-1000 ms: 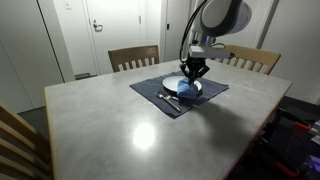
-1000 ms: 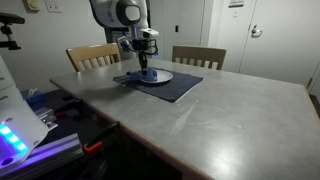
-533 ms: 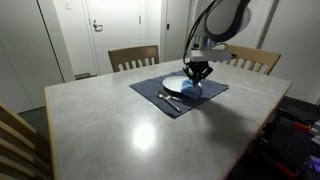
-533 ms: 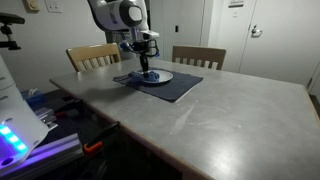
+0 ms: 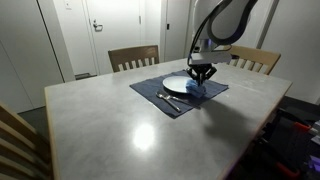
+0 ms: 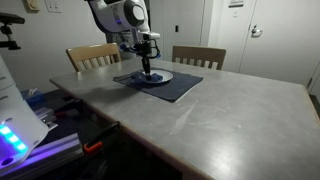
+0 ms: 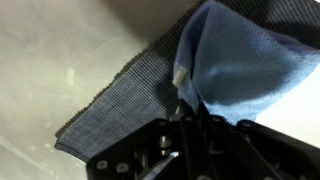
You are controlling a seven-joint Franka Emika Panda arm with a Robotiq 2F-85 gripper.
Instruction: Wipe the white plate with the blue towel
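A white plate (image 5: 177, 84) (image 6: 160, 76) sits on a dark placemat (image 5: 168, 100) (image 6: 178, 88) on the table, seen in both exterior views. My gripper (image 5: 202, 76) (image 6: 146, 69) is shut on the blue towel (image 5: 195, 89) (image 7: 245, 65), which hangs down over the plate's edge and the placemat. In the wrist view the towel hangs from the closed jaws (image 7: 195, 112) above the placemat's corner (image 7: 125, 95); a sliver of the plate (image 7: 305, 100) shows at the right.
Cutlery (image 5: 167, 99) lies on the placemat beside the plate. Two wooden chairs (image 5: 134, 58) (image 5: 255, 61) stand behind the table. The grey tabletop (image 5: 120, 125) spreads wide in front of the placemat.
My gripper has moved with the towel a little, staying near the plate's edge.
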